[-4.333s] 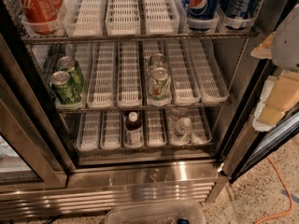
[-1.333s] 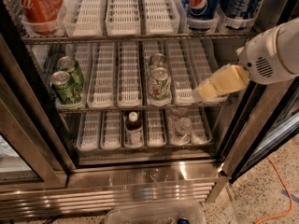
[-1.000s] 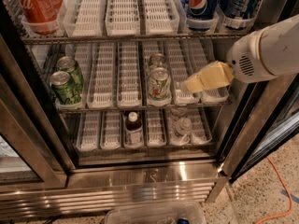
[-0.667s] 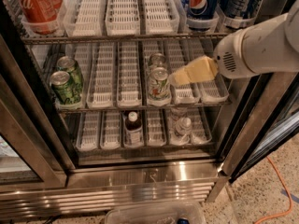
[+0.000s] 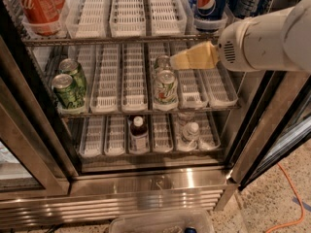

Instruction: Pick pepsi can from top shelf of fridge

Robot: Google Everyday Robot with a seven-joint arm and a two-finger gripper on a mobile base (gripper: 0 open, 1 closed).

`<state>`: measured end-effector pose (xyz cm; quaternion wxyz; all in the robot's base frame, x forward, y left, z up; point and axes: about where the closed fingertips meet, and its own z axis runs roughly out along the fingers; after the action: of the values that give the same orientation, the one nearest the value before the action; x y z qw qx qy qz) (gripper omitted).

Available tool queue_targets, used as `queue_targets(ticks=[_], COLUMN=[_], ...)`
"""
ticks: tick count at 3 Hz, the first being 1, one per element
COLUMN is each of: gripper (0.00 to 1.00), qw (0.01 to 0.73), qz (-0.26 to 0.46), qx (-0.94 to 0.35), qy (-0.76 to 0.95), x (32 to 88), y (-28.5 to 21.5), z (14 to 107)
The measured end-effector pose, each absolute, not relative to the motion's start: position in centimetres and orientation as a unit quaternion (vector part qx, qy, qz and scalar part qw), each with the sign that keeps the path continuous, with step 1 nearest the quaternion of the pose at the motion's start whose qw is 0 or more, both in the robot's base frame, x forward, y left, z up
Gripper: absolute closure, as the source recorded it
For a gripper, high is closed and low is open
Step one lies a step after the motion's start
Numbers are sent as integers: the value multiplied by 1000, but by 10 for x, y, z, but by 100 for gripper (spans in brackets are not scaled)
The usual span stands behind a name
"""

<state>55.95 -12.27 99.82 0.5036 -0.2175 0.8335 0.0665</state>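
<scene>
pepsi can (image 5: 210,6), globe logo outward, stands on the top shelf (image 5: 121,39); red coca-cola can (image 5: 36,6) far left. hand (image 5: 176,62) hangs below the pepsi can, apart or together: cannot tell.

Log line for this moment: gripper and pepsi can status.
gripper: at middle rack height, below pepsi can | pepsi can: upright on top shelf, not grasped | pick: not yet done
</scene>
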Motion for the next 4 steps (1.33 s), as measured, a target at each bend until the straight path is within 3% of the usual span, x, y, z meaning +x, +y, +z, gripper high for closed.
queue_targets(ticks=[4], gripper=[0], qw=[543], qz=[79], qx=[-154], qy=[822], x=[552], y=[-122], z=[1028])
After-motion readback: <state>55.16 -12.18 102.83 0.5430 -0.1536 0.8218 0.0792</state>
